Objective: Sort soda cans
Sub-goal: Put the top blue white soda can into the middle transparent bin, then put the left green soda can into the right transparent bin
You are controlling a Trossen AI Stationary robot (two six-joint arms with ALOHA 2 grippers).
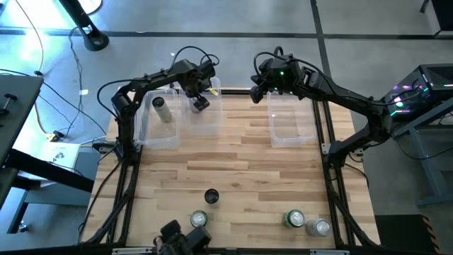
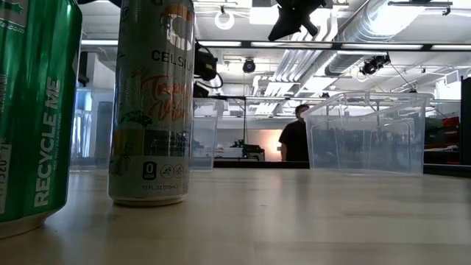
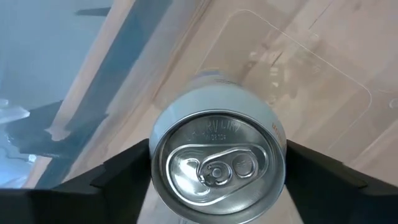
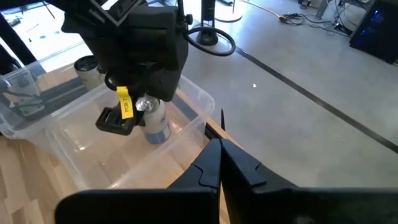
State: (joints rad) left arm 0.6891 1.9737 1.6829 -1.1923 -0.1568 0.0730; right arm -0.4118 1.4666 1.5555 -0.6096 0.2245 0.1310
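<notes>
My left gripper hangs over the middle clear bin at the table's far side, opening around a silver-white can. The right wrist view shows that can upright inside the bin under the left gripper. Another silver can stands in the far-left bin. A black can, a green can, a silver can and one more can stand by the near edge. My right gripper, shut and holding nothing, hovers at the far end of the right bin. My left gripper has the silver-white can between its two fingers, one on each side of the wall just below the top rim. It comes from above, pointing down. The can is upright below it inside the bin; whether its base touches the bin floor I cannot tell.
In the low view a green can and a silver Celsius can stand close to the camera, with clear bins behind them. A person stands in the room beyond the table. Bare wood lies between the bins and the near cans.
</notes>
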